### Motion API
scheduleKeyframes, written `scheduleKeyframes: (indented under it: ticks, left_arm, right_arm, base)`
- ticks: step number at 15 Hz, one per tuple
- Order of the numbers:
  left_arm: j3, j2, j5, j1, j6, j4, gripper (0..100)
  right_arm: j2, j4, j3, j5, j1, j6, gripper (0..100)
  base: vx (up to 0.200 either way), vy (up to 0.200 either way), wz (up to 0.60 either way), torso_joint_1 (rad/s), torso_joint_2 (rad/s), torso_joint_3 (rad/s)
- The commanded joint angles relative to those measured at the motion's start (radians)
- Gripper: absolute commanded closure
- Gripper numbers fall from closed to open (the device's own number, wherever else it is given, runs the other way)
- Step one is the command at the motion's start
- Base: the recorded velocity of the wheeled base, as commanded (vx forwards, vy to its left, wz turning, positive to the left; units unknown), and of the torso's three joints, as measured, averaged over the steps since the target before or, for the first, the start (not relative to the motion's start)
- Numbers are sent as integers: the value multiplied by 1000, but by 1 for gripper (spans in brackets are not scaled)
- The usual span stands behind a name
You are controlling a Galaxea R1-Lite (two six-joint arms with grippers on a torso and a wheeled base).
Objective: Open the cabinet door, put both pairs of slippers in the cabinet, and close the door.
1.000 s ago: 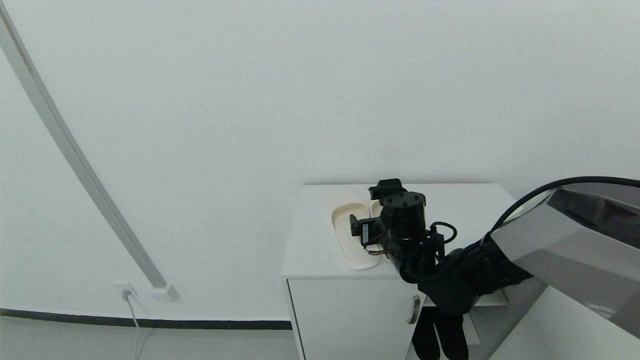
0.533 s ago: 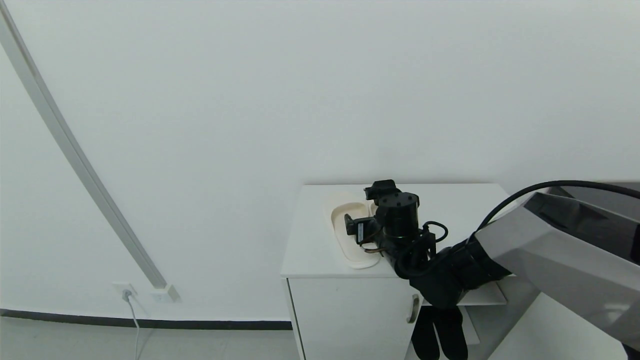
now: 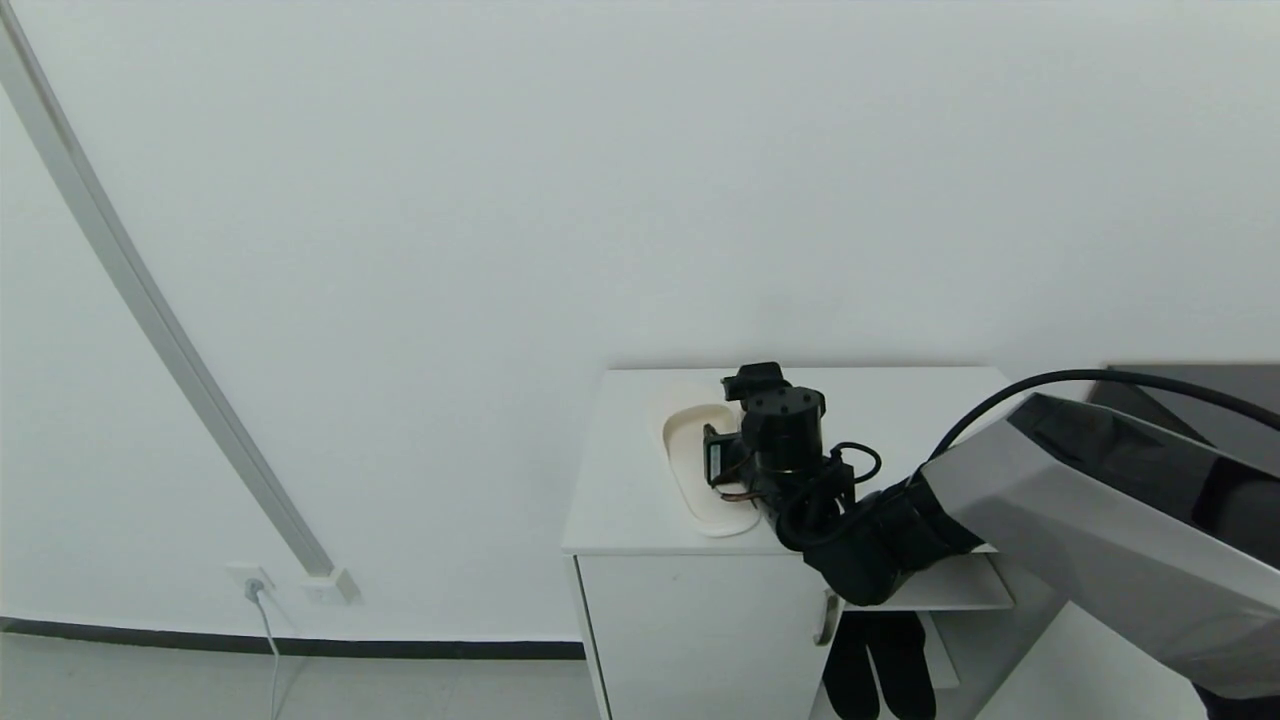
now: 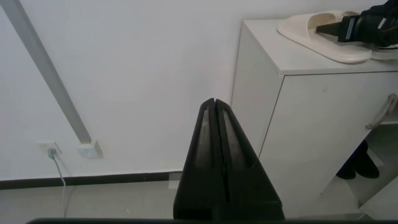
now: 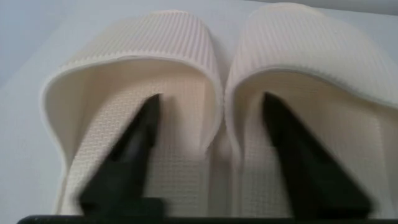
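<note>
Head view is showing the white cabinet with the cream slippers lying side by side on its top, toward the left edge. The right arm is reaching over them, and its wrist is hiding the pair's right-hand slipper and the fingertips. Right wrist view is giving the detail: the right gripper is partly open and closing, with one black finger inside each slipper. The two adjoining inner walls are sitting between the fingers, not squeezed. Below the top, the left door with its handle is looking closed. The right side is standing open, showing a shelf and the black slippers under it, partly cut off at the frame edge. The open door itself is hard to make out behind the arm. Left wrist view is showing the left gripper hanging low beside the cabinet, well apart from it, fingers pressed together and holding nothing.
</note>
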Motion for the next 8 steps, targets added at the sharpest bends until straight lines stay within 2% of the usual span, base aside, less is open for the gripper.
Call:
scheduleKeyframes:
  ticks: [1, 6, 8]
  left_arm:
    - [0, 1, 0, 0, 0, 0, 100]
    - [0, 1, 0, 0, -3, 0, 100]
    - [0, 1, 0, 0, -2, 0, 100]
  right_arm:
    - [-4, -6, 1, -2, -2, 0, 100]
    - [-89, -6, 59, -2, 0, -3, 100]
    - [-172, -4, 142, -1, 4, -8, 100]
  base:
    - [0, 0, 0, 0, 0, 0]
    - [0, 0, 0, 0, 0, 0]
    - [0, 0, 0, 0, 0, 0]
